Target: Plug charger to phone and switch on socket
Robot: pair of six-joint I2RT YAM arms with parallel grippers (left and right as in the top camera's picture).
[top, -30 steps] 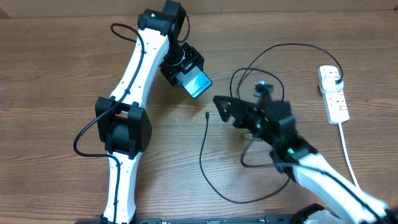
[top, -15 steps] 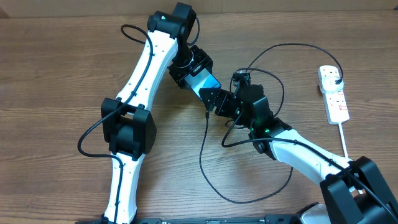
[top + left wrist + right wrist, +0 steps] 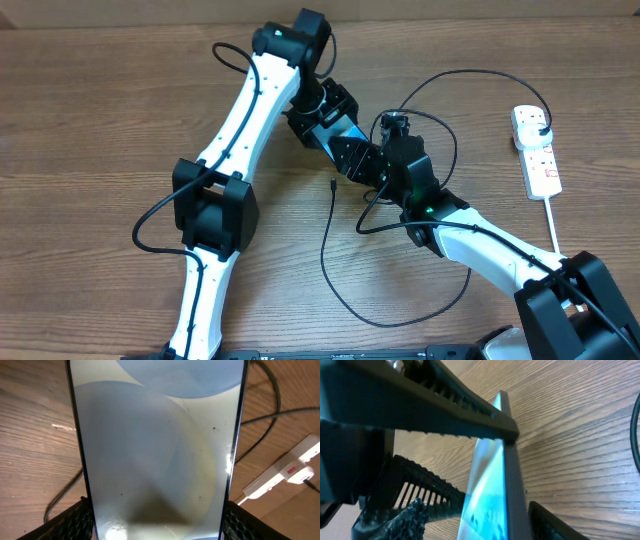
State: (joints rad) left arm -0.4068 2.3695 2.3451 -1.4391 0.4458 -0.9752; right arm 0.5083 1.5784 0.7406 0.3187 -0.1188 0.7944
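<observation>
My left gripper [image 3: 325, 125] is shut on the phone [image 3: 345, 131] and holds it tilted above the table. In the left wrist view the phone [image 3: 155, 435] fills the frame between the left gripper's fingers [image 3: 157, 527]. My right gripper [image 3: 353, 159] is open, with its fingers on either side of the phone's lower end. The right wrist view shows the phone [image 3: 492, 490] edge-on between the right gripper's fingers [image 3: 477, 517], with a gap on the left side. The charger [image 3: 325, 250] lies looped on the table. Its connector tip [image 3: 331, 183] is free and its black plug [image 3: 541, 126] sits in the socket [image 3: 541, 165].
The socket's thick white lead [image 3: 558, 240] runs toward the front right edge. Charger loops lie under and around the right arm. The socket [image 3: 280, 472] and part of the cable [image 3: 272, 390] show at the right of the left wrist view.
My left arm has carried the phone to the right. My right arm has moved down and slightly left, and its open fingers now straddle the phone's end.
</observation>
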